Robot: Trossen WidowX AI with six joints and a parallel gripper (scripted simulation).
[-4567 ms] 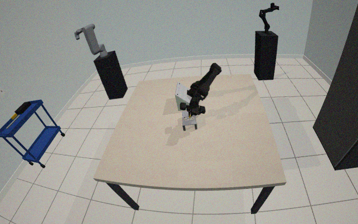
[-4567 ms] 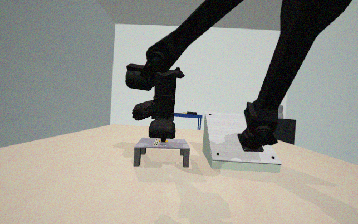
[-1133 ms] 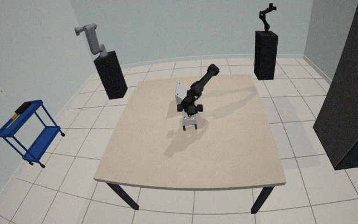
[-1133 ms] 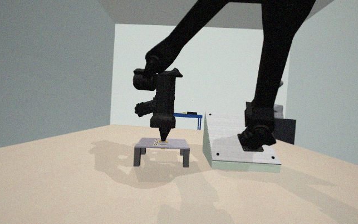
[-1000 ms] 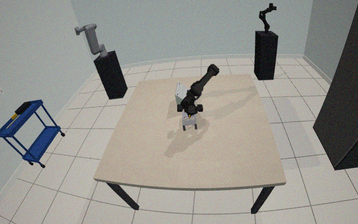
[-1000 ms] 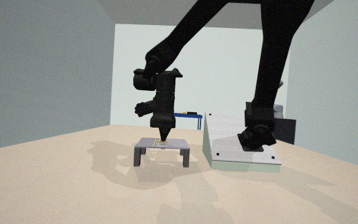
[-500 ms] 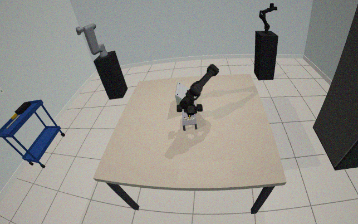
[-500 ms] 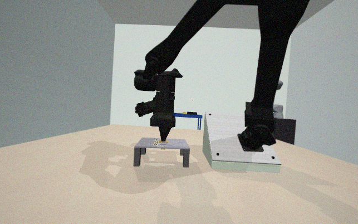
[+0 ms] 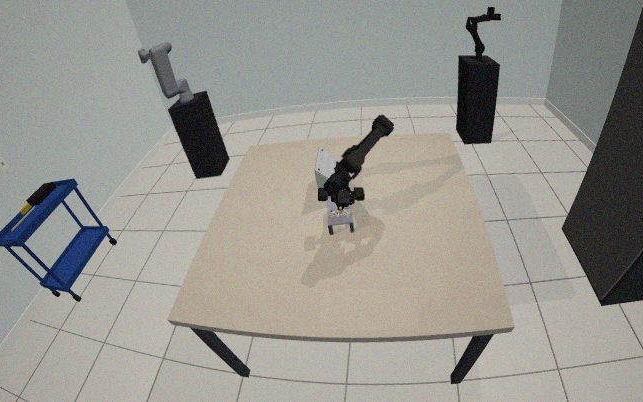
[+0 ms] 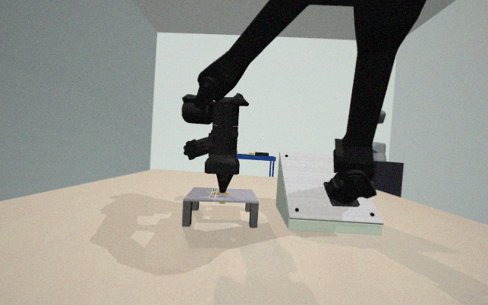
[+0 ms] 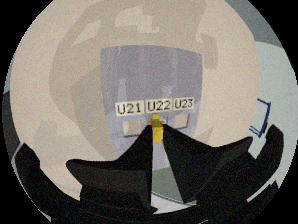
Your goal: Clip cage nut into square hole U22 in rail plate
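Cage nut (image 9: pixel 340 209) (image 10: pixel 221 202) (image 11: pixel 158 134), yellow, sits at the U22 hole of the rail plate, with a bit of it showing below the plate. Largest first: pale walls (image 9: pixel 344 55) (image 10: pixel 60 99) and a tiled floor (image 9: pixel 304 365) surround the wooden counter (image 9: pixel 264 300) (image 10: pixel 48 265) (image 11: pixel 35 95), whose edges lie well apart from the rail plate on every side, the broadest stretch of wood running to the right edge in the top view. Off the counter stand a tall black cabinet (image 9: pixel 629 200) to the right, two black pedestals (image 9: pixel 201 140) (image 9: pixel 479 100) beyond, one bearing a grey arm and the other a black arm, and a blue cart (image 9: pixel 44 217) (image 10: pixel 257 156) (image 11: pixel 269 112) to the left. On the wood, the robot arm (image 9: pixel 359 155) (image 10: pixel 375 76) rises from a sloped mount (image 9: pixel 324 162) (image 10: pixel 306 178), the nearest bulky thing, with a gap between it and the rail plate (image 9: pixel 339 219) (image 10: pixel 200 195) (image 11: pixel 150 70). That small plate stands on dark legs, with open space underneath; its U21 and U23 holes flank the middle one. Right over U22 the gripper (image 9: pixel 340 206) (image 10: pixel 222 191) (image 11: pixel 156 128) points down, its fingers pinched nearly together on the nut. Whether both wings are hooked, I can't tell.
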